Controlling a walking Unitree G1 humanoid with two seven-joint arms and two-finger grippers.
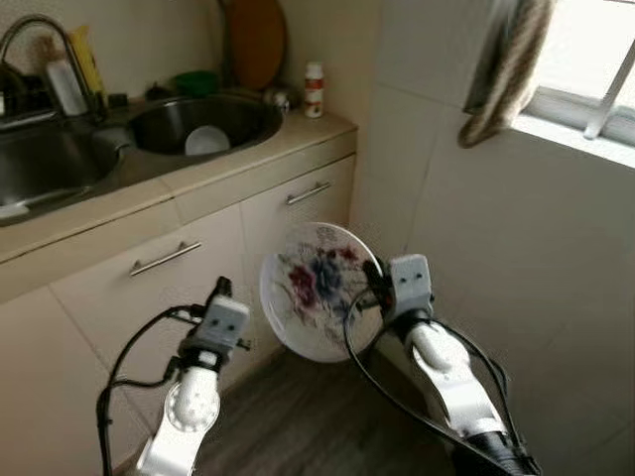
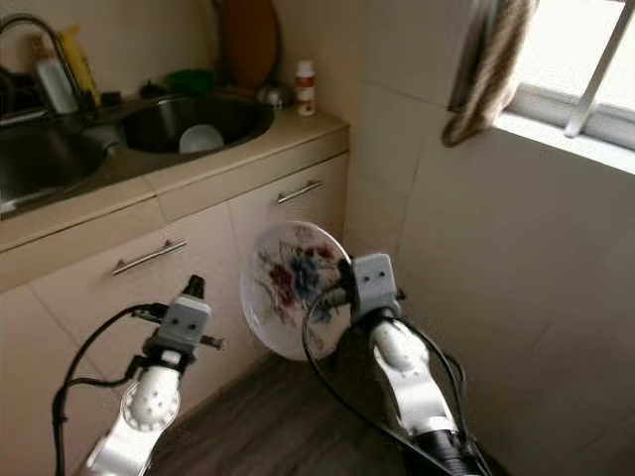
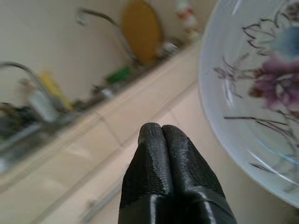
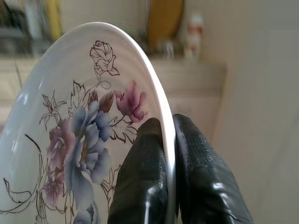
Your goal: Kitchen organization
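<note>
A white plate painted with blue and purple flowers hangs upright in the air before the lower cabinet drawers. My right gripper is shut on the plate's right rim; the right wrist view shows the rim pinched between the two black fingers. My left gripper is held up to the left of the plate, apart from it, its fingers pressed together and empty. The plate's edge fills one side of the left wrist view.
A beige counter holds a double steel sink with a white bowl in it, a tap, bottles, a small white bottle and a brown board. Drawers with bar handles sit below. A tiled wall is close on the right; a towel hangs by the window.
</note>
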